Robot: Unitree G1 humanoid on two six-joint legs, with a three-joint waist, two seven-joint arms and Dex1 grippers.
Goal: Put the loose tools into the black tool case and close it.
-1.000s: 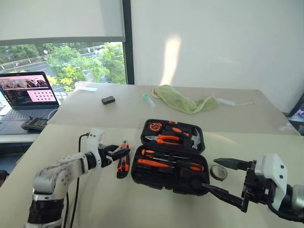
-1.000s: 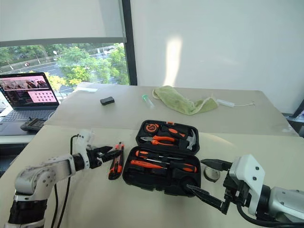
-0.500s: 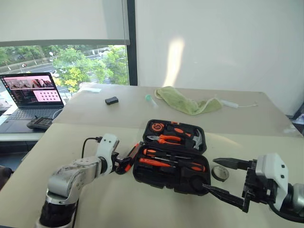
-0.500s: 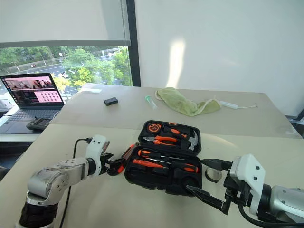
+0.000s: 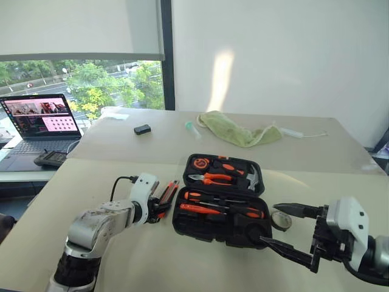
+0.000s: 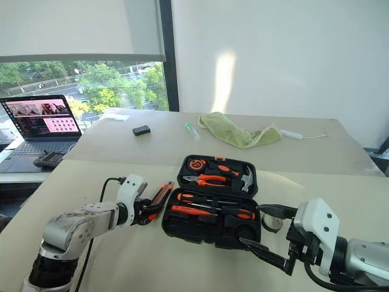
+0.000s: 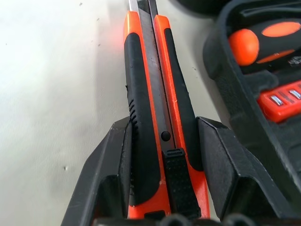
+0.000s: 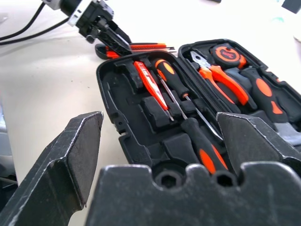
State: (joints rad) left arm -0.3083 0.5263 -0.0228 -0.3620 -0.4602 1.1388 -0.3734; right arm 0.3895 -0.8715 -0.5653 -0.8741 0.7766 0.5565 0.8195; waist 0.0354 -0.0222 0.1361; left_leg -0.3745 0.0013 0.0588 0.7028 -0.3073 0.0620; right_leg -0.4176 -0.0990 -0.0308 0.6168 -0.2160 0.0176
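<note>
While the utility knife (image 7: 160,117) lies on the table (image 5: 121,255) just at 9 o'clock of the black tool case (image 5: 222,210), it is straddled by the left gripper (image 7: 162,160), whose fingers sit narrow against both sides of the handle near its slider end; whether it is gripped firmly yet cannot be told. For this step, a square, full closure on the handle is judged best before any lift, with the blade end kept clear of the case wall it lies beside. The case stands open, screwdrivers (image 8: 188,117) already seated in the near half, pliers and hammer in the lid half. The small tape roll (image 5: 281,220) rests on the table at 3 o'clock of the case. The right gripper (image 5: 289,234) is held wide and empty near the case's 4 o'clock corner. Against a second ago, the left gripper has been brought in from the knife's 9 o'clock side onto it and narrowed, and the knife now lies closer against the case.
</note>
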